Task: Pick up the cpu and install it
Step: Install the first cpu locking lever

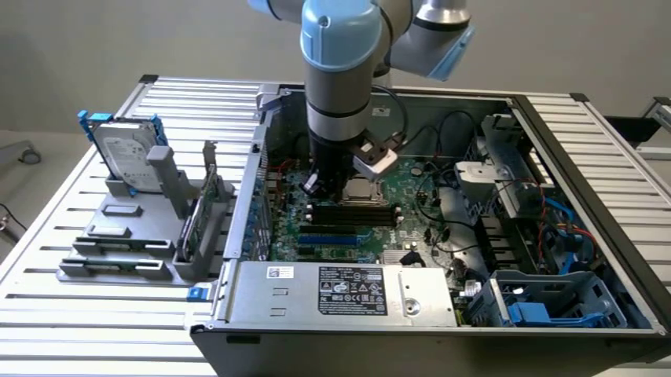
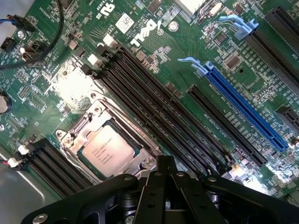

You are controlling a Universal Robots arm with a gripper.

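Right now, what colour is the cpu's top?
Silvery grey metal with faint printed text; the cpu sits in its socket frame on the green motherboard. Best in the wrist view.

In the exterior view, the robot arm (image 1: 341, 71) is cut off by the top edge. The arm stands in front of the pincer (image 1: 333, 187), so its tips are hidden. The cpu (image 1: 362, 191) is partly hidden behind the arm too. In the wrist view, the black pincer body covers part of the socket frame. The print on the chip is too small to read.
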